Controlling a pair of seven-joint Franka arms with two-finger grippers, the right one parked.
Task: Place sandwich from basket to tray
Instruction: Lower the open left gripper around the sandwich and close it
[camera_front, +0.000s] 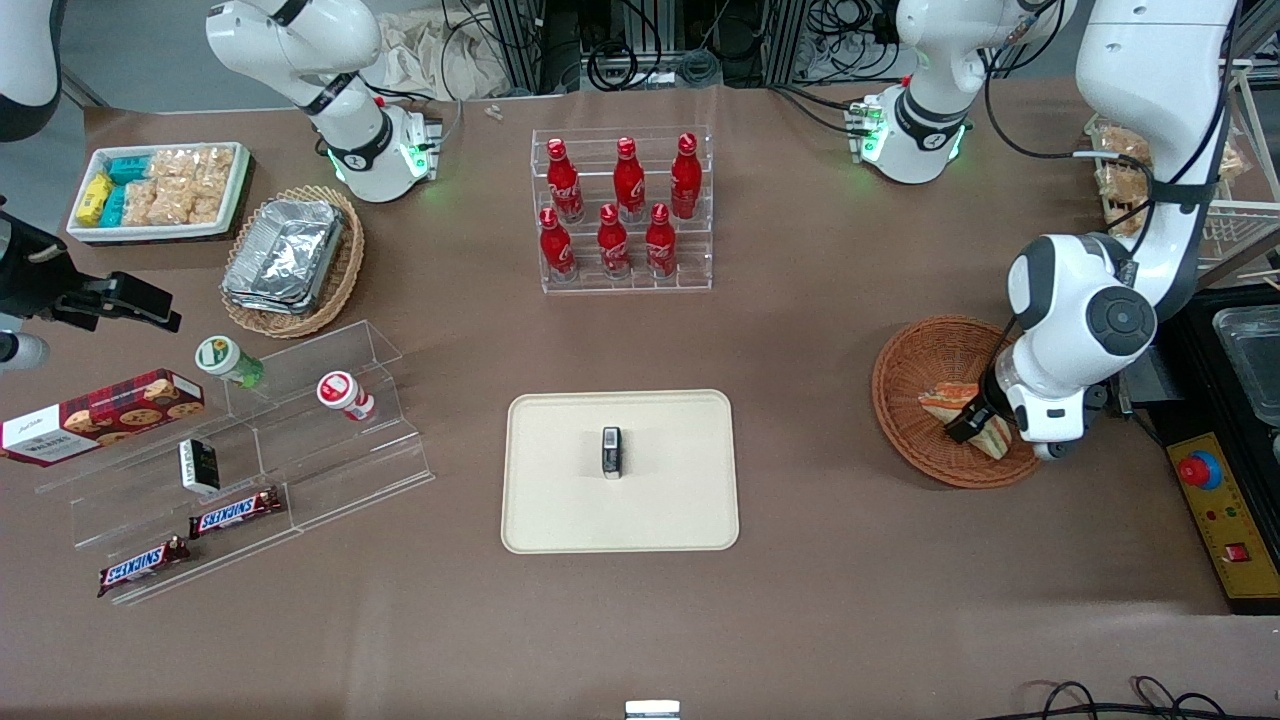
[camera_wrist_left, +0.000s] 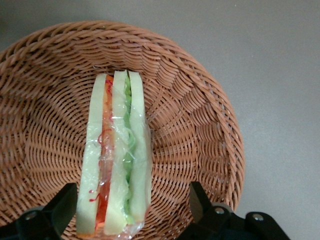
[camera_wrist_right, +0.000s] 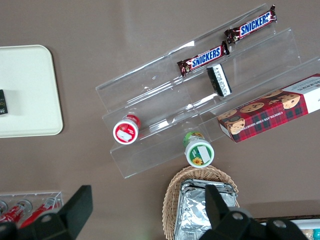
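In the front view the left arm's gripper (camera_front: 972, 424) hangs above the round reddish-brown wicker basket (camera_front: 915, 365), right over the wrapped sandwich wedge (camera_front: 958, 402), which lies in the basket directly beneath it. The cream tray (camera_front: 560, 500) sits well apart from the gripper, toward the parked arm's end of the table, with a small black-and-white box (camera_front: 611, 452) at its middle and bare surface around it, so there looks to be room to set the sandwich down beside that box. In the left wrist view the sandwich (camera_wrist_left: 116, 155) stands on edge between the gripper's (camera_wrist_left: 129, 207) two dark fingers (camera_wrist_left: 61, 206), its bread slices and its orange-red and green filling running along the line of approach; the jaws stand wide apart, one finger toward each outer bread face, with a gap on both sides and nothing gripped. That alignment seems chosen so the fingers can close flat on the bread rather than on the slippery wrap at the corners. The basket weave (camera_wrist_left: 210, 125) shows under and around the fingers. The right wrist view shows a large part of the tray (camera_wrist_right: 30, 100), not the gripper or sandwich.
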